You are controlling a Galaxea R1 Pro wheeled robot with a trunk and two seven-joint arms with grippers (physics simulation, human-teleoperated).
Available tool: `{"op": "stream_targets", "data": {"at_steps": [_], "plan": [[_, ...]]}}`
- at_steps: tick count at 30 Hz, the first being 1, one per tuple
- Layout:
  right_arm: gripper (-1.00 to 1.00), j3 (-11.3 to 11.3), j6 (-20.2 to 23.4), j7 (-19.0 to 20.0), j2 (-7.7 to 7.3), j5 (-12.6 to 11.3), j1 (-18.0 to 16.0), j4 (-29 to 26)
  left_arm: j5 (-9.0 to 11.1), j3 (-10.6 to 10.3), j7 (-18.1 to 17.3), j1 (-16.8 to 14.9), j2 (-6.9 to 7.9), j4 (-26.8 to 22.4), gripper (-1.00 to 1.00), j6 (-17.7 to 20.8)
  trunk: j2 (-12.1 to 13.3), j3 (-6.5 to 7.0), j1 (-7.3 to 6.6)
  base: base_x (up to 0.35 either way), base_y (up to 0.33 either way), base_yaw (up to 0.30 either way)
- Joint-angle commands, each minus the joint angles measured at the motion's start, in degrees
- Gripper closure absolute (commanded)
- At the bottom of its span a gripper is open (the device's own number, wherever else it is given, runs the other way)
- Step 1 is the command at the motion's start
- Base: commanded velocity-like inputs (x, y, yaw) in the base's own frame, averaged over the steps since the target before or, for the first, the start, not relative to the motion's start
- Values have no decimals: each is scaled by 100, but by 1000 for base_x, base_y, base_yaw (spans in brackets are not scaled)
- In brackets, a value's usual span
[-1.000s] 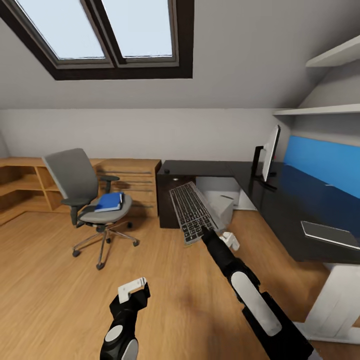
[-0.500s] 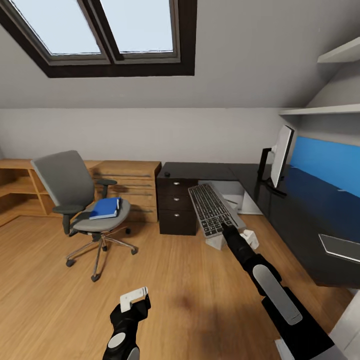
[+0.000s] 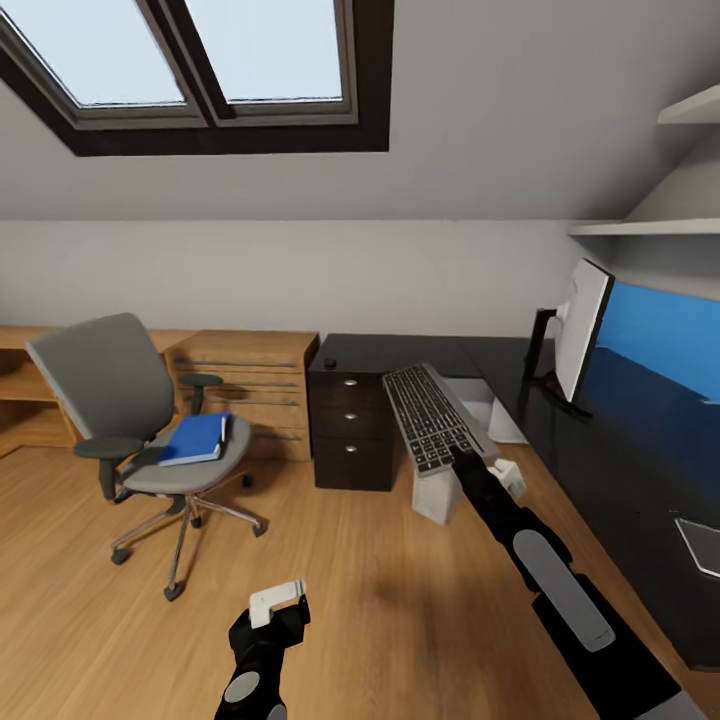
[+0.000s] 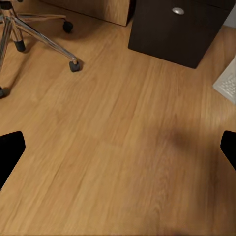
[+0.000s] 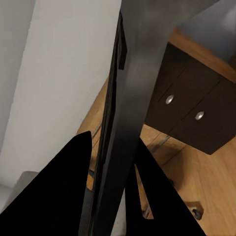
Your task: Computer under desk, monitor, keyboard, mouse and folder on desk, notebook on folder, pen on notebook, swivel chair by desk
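Keyboard [image 3: 430, 417]: slim silver-grey, dark keys; held aloft by one end, tilted, in front of the drawers [image 3: 350, 428].
Right gripper [image 3: 468, 462]: clamped on the keyboard's near edge.
Left gripper [image 3: 278, 597]: over bare floor, fingers [image 4: 10, 153] spread wide, holding nothing.
Folder [image 3: 195, 438]: blue, on chair [image 3: 150, 425] seat.
Monitor [image 3: 580, 332]: upright on table [image 3: 600, 440].

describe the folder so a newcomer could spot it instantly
Start at the wooden chest of drawers against the back wall; the grey swivel chair stands just in front of it. The folder lies flat on its seat: bright blue with white page edges, the only blue thing away from the desk.
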Motion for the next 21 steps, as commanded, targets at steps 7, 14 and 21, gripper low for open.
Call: {"op": "stream_targets", "data": {"at_steps": [7, 14, 21], "plan": [[100, 21, -8, -6, 7, -23, -5, 128, 27, -7, 29, -4, 3, -8, -100, 20, 279, 120, -152, 330, 70, 0], [100, 42, -4, 146, 50, -59, -5, 404, 27, -15, 36, -4, 1, -8, -100, 20, 399, 174, -217, 330, 77, 0], [100, 47, 12, 491, 128, -71, -5, 952, 27, -23, 38, -4, -2, -8, -100, 20, 399, 174, -217, 330, 22, 0]]}}
